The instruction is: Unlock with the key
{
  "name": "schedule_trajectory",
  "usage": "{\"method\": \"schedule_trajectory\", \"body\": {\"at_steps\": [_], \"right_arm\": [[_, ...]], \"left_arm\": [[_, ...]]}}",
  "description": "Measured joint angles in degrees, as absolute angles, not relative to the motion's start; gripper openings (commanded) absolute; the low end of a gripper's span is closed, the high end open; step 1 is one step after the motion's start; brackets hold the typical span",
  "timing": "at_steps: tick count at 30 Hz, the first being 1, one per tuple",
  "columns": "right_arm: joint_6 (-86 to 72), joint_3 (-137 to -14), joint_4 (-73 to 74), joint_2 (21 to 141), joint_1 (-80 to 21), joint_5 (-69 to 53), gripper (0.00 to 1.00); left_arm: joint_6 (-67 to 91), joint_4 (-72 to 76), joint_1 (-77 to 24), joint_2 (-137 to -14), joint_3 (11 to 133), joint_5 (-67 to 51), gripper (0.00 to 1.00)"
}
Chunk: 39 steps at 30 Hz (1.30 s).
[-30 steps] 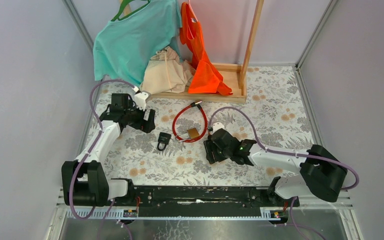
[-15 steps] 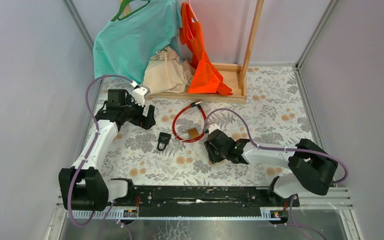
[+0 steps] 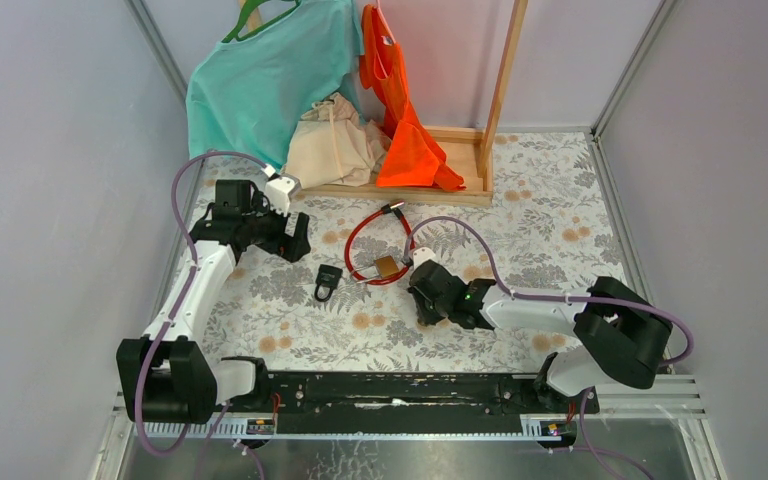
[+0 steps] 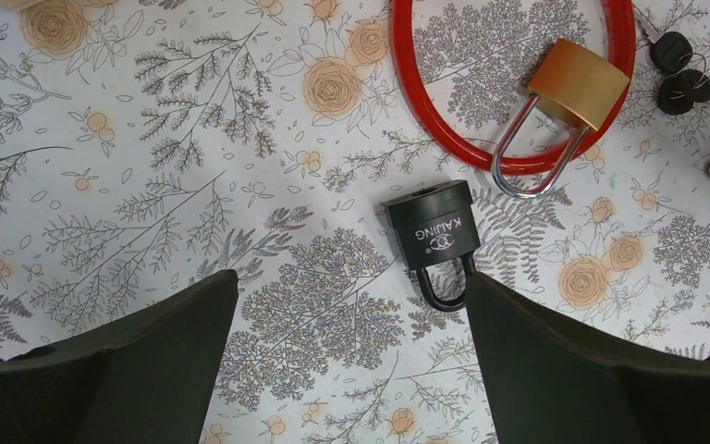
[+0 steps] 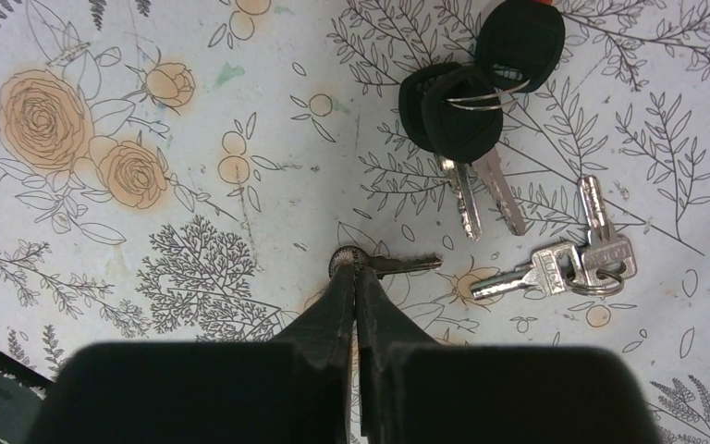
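Observation:
A small silver key (image 5: 397,265) lies flat on the floral tablecloth, and my right gripper (image 5: 355,274) is shut on its round head. The blade points right. In the top view the right gripper (image 3: 423,292) sits low, just right of the brass padlock (image 3: 387,266). The brass padlock (image 4: 576,85) lies across a red cable loop (image 4: 407,88). A black padlock (image 4: 430,231) lies by itself, shackle toward the front. My left gripper (image 4: 349,296) hovers open above the cloth with nothing between its fingers.
Black-headed keys (image 5: 476,92) and a silver key pair on a ring (image 5: 578,262) lie beside the gripped key. At the back stands a wooden rack (image 3: 480,150) with a teal shirt (image 3: 260,80), an orange vest (image 3: 405,130) and a beige bag (image 3: 335,145).
My right gripper has closed from part open onto the small key's head and edged slightly left. The left arm shifted a little a second ago, then held still, open.

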<state>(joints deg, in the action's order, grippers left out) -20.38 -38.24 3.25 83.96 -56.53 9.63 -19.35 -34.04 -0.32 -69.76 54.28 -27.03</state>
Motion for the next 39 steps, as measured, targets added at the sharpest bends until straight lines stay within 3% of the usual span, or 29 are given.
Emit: {"method": "schedule_trajectory", "body": {"at_steps": [14,25,32,39], "right_arm": [[-20.60,-38.96,2.92,79.94,-56.58,4.67,0.00],[-21.06,-53.23,2.74,79.64,-56.60,-11.84,0.00],[-24.51,-60.53,-0.82,80.18,-56.64,-24.10,0.00],[-30.17,-61.65,-6.31,81.06,-56.64,-29.41,0.00]], "left_arm": [[-21.30,-37.21,-0.32,-70.04,55.51,-32.25,1.00],[-27.92,-41.76,-7.60,-70.76,55.66,-52.95,1.00],[-44.99,-54.13,-9.08,-72.69,56.69,-69.19,1.00],[-66.48,-73.69,-9.08,-73.58,60.25,-75.48,0.96]]}}
